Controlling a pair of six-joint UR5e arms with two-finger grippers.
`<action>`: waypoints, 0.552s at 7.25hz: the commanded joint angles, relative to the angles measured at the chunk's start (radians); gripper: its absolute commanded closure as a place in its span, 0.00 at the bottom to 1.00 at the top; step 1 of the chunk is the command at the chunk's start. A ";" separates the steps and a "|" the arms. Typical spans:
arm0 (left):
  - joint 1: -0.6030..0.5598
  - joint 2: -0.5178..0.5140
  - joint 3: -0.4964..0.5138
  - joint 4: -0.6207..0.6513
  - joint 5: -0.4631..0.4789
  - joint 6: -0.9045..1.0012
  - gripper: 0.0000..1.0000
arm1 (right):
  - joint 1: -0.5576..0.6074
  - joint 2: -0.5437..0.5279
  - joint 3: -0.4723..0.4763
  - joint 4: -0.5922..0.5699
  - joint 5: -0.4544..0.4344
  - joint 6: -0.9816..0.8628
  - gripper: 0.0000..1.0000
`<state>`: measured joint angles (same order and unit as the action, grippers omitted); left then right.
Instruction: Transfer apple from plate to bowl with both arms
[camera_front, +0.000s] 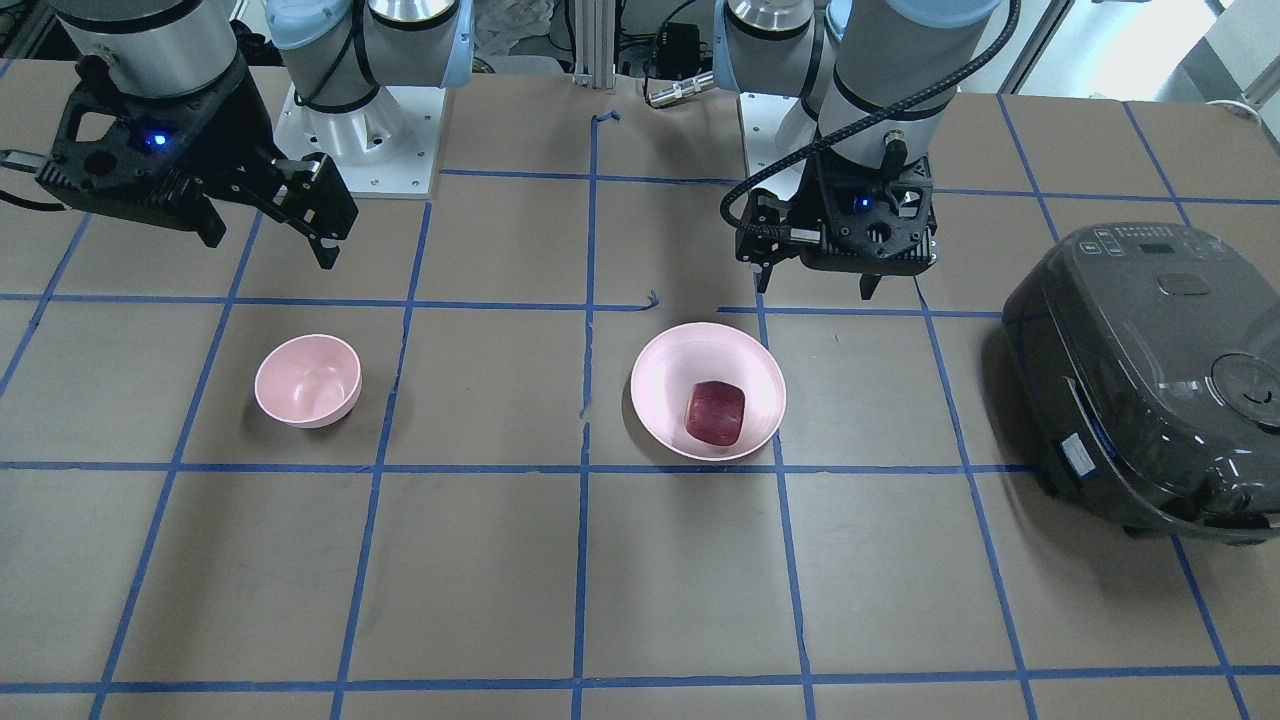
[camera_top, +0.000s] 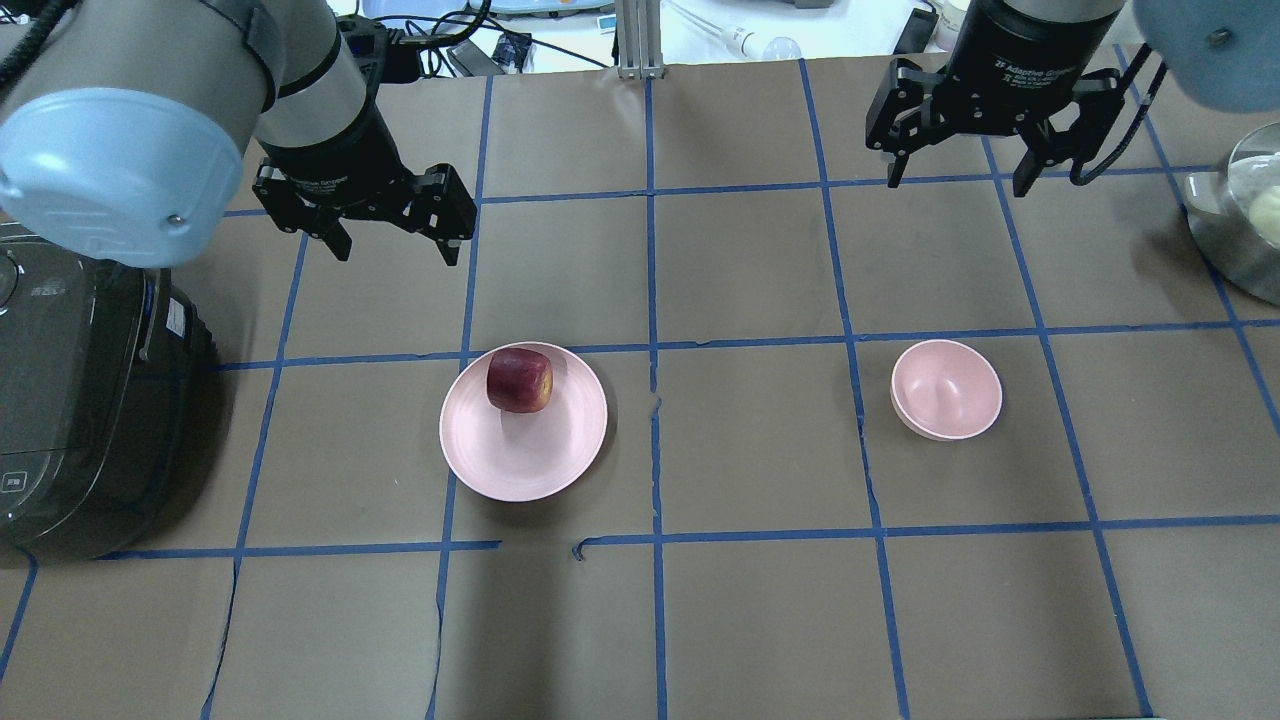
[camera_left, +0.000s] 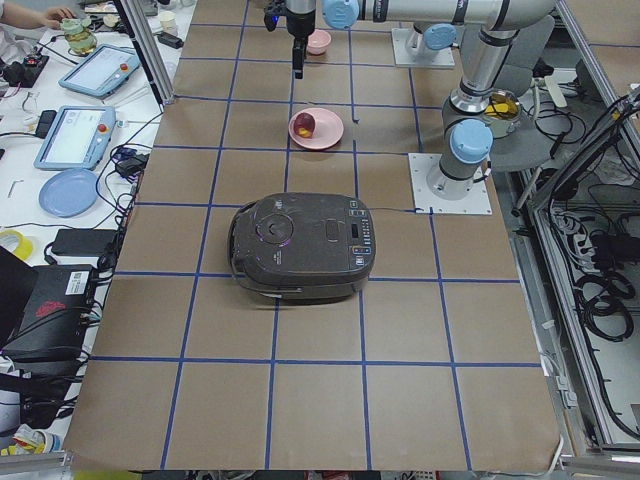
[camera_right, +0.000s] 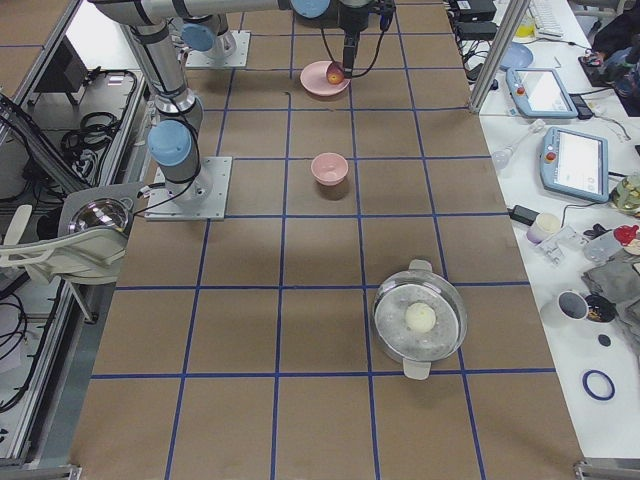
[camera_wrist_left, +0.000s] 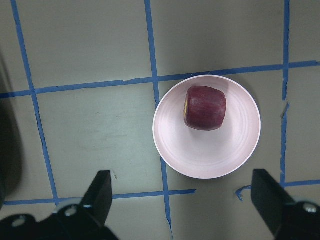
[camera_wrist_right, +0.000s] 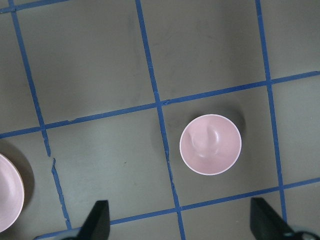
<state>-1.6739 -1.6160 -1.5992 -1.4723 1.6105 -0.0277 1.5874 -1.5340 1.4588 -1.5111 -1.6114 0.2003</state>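
The dark red apple (camera_front: 715, 411) (camera_top: 519, 380) (camera_wrist_left: 205, 107) lies in the wide pink plate (camera_front: 665, 375) (camera_top: 520, 460) (camera_wrist_left: 205, 155), off-centre away from the robot's side. My left gripper (camera_front: 815, 287) (camera_top: 395, 252) hangs open and empty above the table, on the robot's side of the plate and apart from it. The small deep pink bowl (camera_front: 307, 380) (camera_top: 946, 388) (camera_wrist_right: 210, 144) stands empty. My right gripper (camera_front: 270, 245) (camera_top: 957, 183) is open and empty, high above the table on the robot's side of the bowl.
A dark grey rice cooker (camera_front: 1150, 380) (camera_top: 70, 400) (camera_left: 300, 245) sits at the table's end on my left. A steel pot (camera_top: 1240, 220) (camera_right: 420, 320) with a pale ball in it stands at the end on my right. Blue tape lines grid the brown table.
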 joint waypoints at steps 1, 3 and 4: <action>-0.007 -0.014 -0.056 0.117 -0.004 -0.009 0.00 | -0.001 0.000 0.000 -0.001 -0.002 -0.001 0.00; -0.024 -0.039 -0.123 0.227 -0.035 -0.011 0.00 | 0.000 0.000 0.000 0.002 -0.002 0.001 0.00; -0.026 -0.056 -0.128 0.268 -0.037 -0.012 0.00 | 0.000 0.000 0.000 0.003 -0.001 -0.001 0.00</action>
<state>-1.6957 -1.6539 -1.7089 -1.2655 1.5790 -0.0381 1.5870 -1.5340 1.4588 -1.5096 -1.6137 0.2002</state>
